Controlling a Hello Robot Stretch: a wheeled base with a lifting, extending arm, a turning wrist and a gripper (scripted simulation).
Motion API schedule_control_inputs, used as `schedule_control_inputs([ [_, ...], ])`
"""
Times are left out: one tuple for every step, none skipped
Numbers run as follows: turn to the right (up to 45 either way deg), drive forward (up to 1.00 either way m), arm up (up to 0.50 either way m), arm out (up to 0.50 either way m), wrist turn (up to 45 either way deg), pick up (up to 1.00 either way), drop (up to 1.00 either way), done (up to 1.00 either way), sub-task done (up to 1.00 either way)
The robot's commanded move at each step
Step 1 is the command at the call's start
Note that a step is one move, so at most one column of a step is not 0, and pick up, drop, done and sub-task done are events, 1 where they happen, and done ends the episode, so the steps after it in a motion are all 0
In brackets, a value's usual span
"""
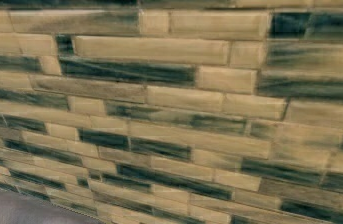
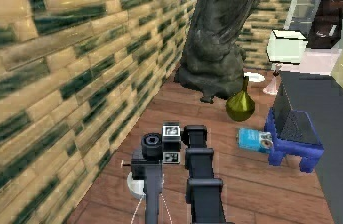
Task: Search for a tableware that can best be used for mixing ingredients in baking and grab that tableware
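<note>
Facing brick wall — end effector tip indistinct — whitish blob near it.

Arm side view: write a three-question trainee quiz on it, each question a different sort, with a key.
1. True or false: the olive-green vase stands on the wooden floor.
2. What runs along the arm side view's left? A) brick wall B) window C) bookshelf
3. Short answer: can you tell whether the gripper holds anything?
Key: 1 true. 2 A. 3 No: a white thing shows at its far end.
</note>
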Motion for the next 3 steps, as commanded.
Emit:
schedule_control_inputs([
  [0.0,0.0,0.0,0.0,45.0,0.0,0.0,0.0,0.0],
  [0.0,0.0,0.0,0.0,45.0,0.0,0.0,0.0,0.0],
  [0.0,0.0,0.0,0.0,45.0,0.0,0.0,0.0,0.0],
])
